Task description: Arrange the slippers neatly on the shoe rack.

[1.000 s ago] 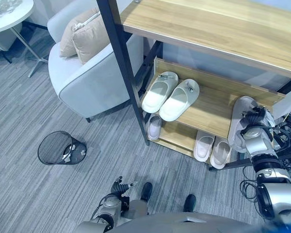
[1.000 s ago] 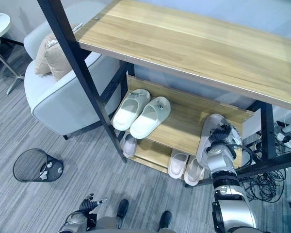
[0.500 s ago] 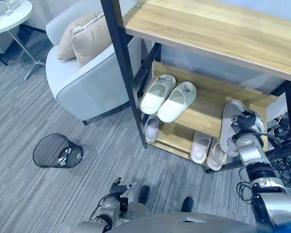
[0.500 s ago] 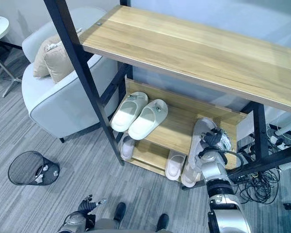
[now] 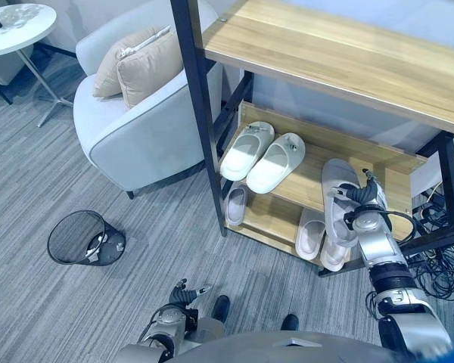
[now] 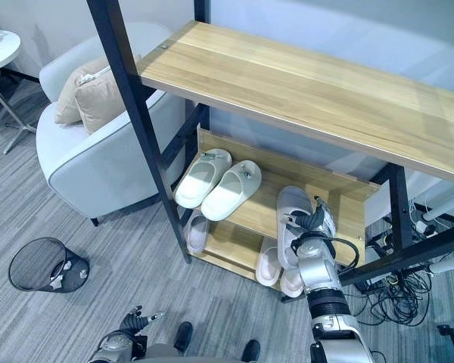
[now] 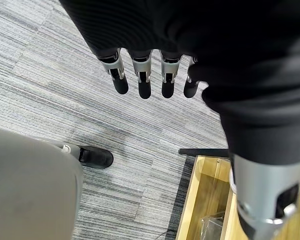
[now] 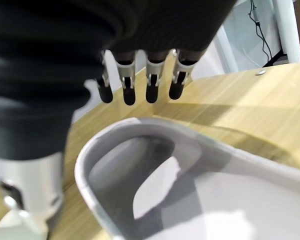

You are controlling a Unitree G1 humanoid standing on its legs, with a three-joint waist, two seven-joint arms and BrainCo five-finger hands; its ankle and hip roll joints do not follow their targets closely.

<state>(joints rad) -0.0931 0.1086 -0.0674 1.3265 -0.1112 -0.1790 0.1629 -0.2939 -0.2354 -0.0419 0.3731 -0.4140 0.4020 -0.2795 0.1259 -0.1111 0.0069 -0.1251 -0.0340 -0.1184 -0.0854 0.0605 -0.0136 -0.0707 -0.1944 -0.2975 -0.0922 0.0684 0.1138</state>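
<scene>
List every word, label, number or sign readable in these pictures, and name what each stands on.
None can be read.
The grey slipper at the right robot hand shows no print.
The pale slipper pair on the shoe rack carries small dark marks, too small to read.
The waste basket holds scraps, with no legible text.

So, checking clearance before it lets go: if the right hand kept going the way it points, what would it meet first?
Probably the wooden middle shelf beyond its fingers, depth uncertain; the grey slipper lies under the right hand.
</scene>
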